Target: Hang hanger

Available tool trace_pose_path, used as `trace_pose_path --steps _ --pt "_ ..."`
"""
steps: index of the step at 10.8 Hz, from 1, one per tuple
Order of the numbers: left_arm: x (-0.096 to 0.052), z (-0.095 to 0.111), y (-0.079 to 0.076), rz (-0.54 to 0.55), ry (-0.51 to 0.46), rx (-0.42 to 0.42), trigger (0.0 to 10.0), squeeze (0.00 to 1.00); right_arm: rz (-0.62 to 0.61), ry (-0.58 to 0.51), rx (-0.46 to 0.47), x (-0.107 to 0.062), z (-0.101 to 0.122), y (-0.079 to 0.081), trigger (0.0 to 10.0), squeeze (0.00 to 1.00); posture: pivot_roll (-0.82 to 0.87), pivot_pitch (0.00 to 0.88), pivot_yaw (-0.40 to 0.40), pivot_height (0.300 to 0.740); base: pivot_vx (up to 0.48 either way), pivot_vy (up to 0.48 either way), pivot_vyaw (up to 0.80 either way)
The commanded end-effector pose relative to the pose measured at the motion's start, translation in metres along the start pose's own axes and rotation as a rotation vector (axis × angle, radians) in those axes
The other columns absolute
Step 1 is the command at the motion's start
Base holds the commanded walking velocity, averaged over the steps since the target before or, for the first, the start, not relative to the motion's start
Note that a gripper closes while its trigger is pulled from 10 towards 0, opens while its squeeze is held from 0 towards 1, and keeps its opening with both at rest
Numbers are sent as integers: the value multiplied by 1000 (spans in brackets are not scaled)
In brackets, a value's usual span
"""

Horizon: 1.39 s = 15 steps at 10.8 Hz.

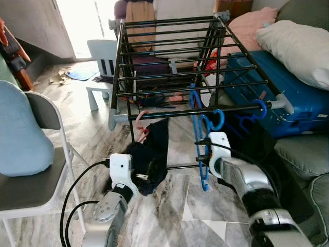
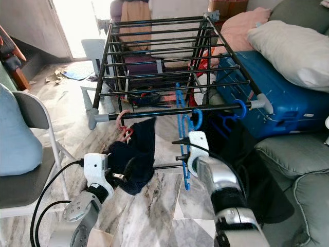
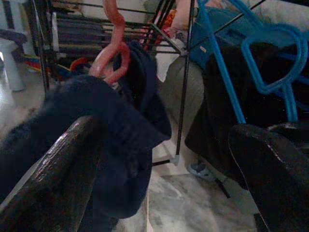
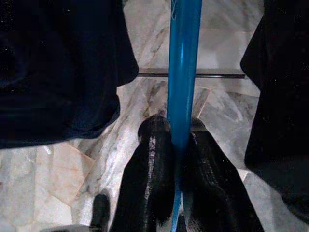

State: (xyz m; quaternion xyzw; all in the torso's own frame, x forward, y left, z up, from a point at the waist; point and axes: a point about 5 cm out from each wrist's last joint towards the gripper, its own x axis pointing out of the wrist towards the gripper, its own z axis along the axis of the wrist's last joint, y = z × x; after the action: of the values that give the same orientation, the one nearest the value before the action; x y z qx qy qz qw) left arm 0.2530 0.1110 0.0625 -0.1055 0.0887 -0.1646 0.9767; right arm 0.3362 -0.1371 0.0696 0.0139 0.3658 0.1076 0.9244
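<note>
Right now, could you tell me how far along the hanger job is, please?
Mostly done: the blue hanger already has its hook over the drying rack's front bar, beside a pink hanger carrying a dark garment. In hand: the right gripper is shut on the blue hanger's lower bar. Left: release it and withdraw. The left gripper is open by the garment.

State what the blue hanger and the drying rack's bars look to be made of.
Blue hanger: likely plastic, with a smooth, glossy, evenly coloured moulded strip, pinched by the right gripper. Drying rack: probably painted metal, given thin straight black rods with grey, seemingly plastic, corner joints.
</note>
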Motion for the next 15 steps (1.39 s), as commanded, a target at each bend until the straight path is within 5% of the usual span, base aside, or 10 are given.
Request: trace_pose_path --steps 1,3,7,12,15 --pt "-1 3 1 4 0 10 10000 0 10 -20 -41 0 14 3 10000 0 -66 0 30 740 0 0 0" --pt "-2 2 1 8 7 13 10000 0 14 9 -122 4 25 8 10000 0 -57 0 13 740 0 0 0" --pt "-7 0 4 29 19 20 10000 0 37 51 -140 11 30 14 10000 0 -27 0 -12 740 0 0 0" --pt "-6 1 5 11 39 39 10000 0 -119 92 13 13 3 -23 10000 0 -33 0 16 740 0 0 0" --pt "-3 1 3 -2 48 42 10000 0 -131 78 19 13 4 -26 10000 0 -36 0 18 740 0 0 0"
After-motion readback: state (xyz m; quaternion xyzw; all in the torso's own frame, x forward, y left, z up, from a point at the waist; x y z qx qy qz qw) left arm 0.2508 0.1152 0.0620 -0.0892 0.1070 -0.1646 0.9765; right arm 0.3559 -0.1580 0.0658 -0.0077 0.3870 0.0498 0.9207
